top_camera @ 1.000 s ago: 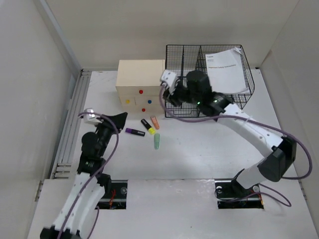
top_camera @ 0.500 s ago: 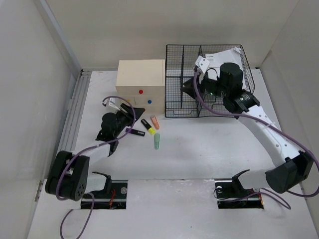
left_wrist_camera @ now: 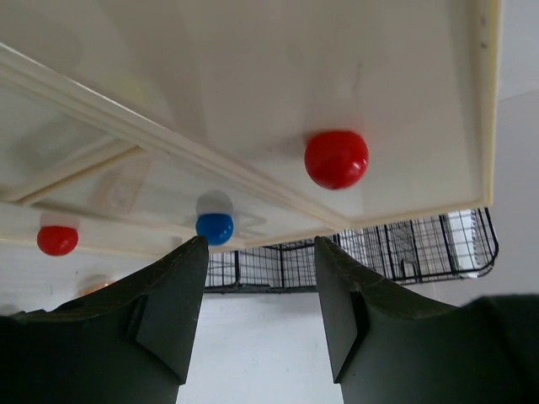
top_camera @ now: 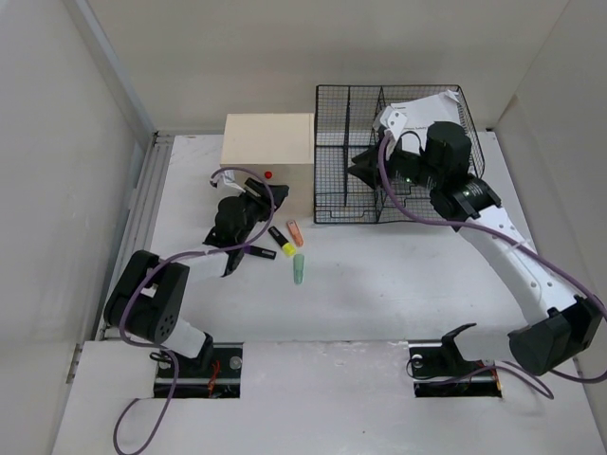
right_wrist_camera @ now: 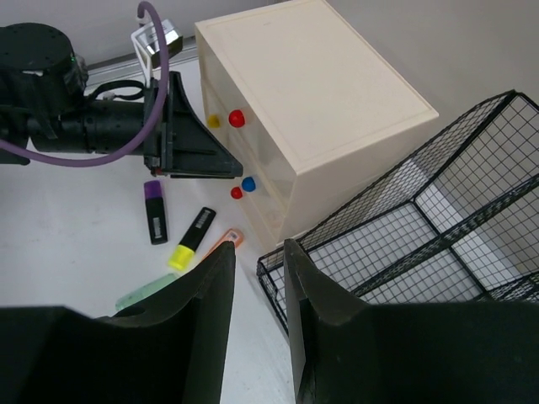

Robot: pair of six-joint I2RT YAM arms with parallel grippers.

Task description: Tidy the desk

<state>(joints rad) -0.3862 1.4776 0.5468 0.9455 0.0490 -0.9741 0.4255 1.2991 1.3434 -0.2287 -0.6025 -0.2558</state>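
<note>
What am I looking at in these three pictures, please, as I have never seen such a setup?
Two robot arms are bolted at the near edge of a white desk. One picture comes from a fixed camera above and behind them; the other two come from a camera on each wrist, whose dark fingers show at the bottom. On the desk stand a cream drawer box and a black wire rack with a paper in it. Before the box lie a purple highlighter, a yellow highlighter, an orange highlighter and a green highlighter. The left gripper is open, facing the box's coloured knobs. The right gripper is open above the rack. Neither holds anything.
</note>
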